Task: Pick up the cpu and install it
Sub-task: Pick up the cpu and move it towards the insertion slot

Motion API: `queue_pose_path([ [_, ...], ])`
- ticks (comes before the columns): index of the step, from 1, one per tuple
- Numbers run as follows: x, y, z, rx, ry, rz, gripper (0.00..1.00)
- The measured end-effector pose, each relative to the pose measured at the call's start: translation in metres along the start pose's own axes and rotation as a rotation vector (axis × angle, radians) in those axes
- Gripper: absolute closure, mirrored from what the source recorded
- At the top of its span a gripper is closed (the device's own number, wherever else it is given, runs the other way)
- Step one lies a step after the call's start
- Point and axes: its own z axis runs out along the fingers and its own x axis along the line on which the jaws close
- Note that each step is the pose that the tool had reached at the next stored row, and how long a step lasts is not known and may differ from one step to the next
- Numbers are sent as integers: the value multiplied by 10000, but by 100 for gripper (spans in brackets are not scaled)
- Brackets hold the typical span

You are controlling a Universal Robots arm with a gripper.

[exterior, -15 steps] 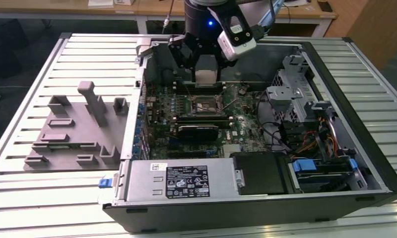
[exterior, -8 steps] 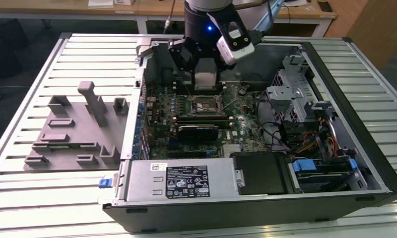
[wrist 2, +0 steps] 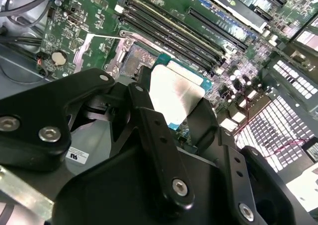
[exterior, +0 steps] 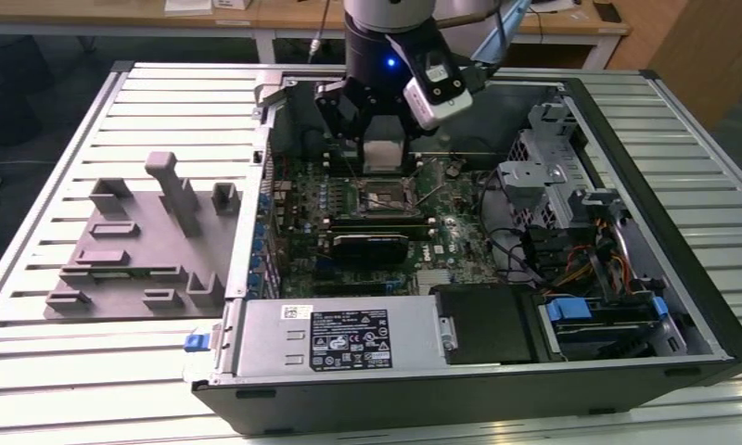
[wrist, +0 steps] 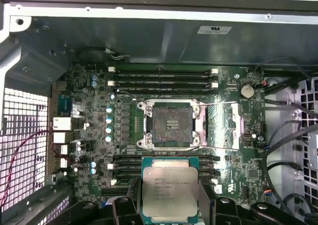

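The cpu [wrist: 170, 189], a flat square chip with a silvery top and a green rim, hangs above the motherboard with my gripper [wrist: 170, 205] shut on its two side edges. In the second wrist view the cpu [wrist 2: 171, 93] shows between the black fingers [wrist 2: 149, 130]. The exterior view has the cpu [exterior: 381, 155] as a pale square under the gripper [exterior: 381, 148], inside the open computer case. The socket [wrist: 171, 126] lies open with its metal frame folded aside and dark contacts bare. The cpu is held beside it over the memory slots, not touching the board.
The open computer case [exterior: 668, 232] lies on a slatted metal table [exterior: 49, 371]. A grey plastic fixture tray [exterior: 148, 241] sits on the exterior view's left. Memory slots [wrist: 164, 78] flank the socket. Cables [exterior: 556, 250], a drive cage and a power supply [exterior: 334, 338] fill the case's other side.
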Motion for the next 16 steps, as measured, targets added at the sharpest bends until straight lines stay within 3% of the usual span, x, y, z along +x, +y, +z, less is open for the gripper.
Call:
queue_pose_path([
  [16,-30,80,194,15,41,3,46],
])
